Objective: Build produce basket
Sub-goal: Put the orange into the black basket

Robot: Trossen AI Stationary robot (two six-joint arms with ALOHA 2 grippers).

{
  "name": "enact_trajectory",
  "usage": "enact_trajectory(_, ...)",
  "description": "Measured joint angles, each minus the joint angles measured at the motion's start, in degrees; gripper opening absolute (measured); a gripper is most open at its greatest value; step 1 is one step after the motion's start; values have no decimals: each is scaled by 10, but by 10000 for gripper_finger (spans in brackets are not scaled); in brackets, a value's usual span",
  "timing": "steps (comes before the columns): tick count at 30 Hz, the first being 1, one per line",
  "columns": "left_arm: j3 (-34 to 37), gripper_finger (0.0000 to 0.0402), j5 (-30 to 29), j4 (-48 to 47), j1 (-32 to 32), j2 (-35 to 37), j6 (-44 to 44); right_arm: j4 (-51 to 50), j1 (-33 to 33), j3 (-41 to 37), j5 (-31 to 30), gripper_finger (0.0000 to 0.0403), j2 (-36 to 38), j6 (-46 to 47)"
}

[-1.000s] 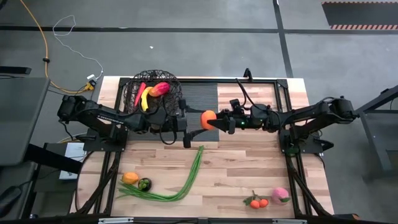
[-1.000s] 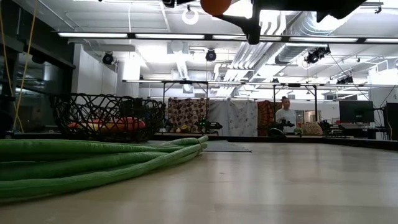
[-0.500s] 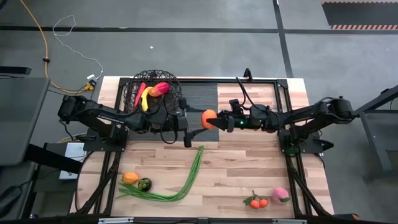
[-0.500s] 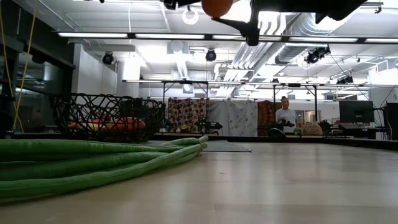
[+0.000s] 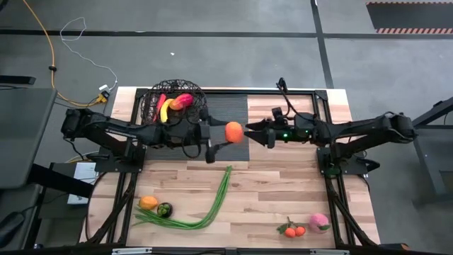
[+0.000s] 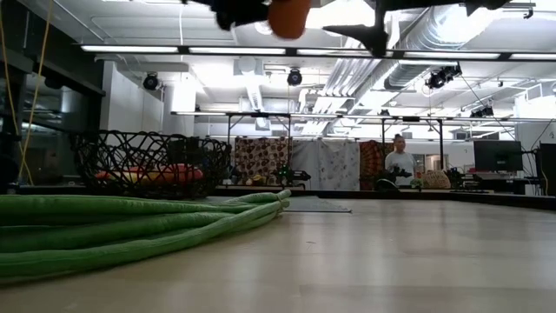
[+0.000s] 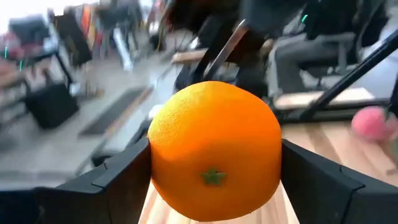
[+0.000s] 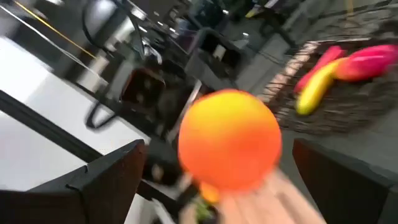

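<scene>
Basket (image 5: 174, 106) beside left end effector (image 5: 225, 134)

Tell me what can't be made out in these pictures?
- Low view: both hands are cut off by the top edge; only part of the orange shows.
- Low view: the basket wires hide its produce.
- High view: the small dark fruit is too tiny to identify.

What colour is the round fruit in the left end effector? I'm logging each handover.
Bright orange, with a small green stem scar; the left wrist view shows it best.
</scene>
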State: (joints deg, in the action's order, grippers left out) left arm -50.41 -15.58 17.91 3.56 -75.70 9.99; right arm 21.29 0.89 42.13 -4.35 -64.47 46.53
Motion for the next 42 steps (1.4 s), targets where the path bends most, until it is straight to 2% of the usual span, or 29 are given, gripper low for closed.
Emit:
enact_trajectory(5, 1, 301, -1, -108, 24, 92, -70, -72, 26, 0, -2, 397, 62, -54)
enact_trajectory(12, 0, 301, 8, -178, 63, 234, -128, -103, 43, 0, -3, 397, 124, -144)
enact_trajectory(18, 1, 301, 19, -257, 81, 330, -178, -189, 43, 0, -4, 397, 155, -216)
enact_trajectory(24, 77, 301, 37, -257, 79, 406, -246, -253, 41, 0, 15, 397, 161, -277)
enact_trajectory(29, 138, 301, 87, -220, 80, 442, -291, -253, 41, 0, 51, 397, 161, -375)
enact_trajectory(34, 150, 301, 107, -202, 79, 448, -291, -255, 41, 0, 80, 397, 161, -476)
enact_trajectory(42, 150, 301, 106, -202, 79, 448, -235, -248, 41, 0, 94, 397, 161, -505)
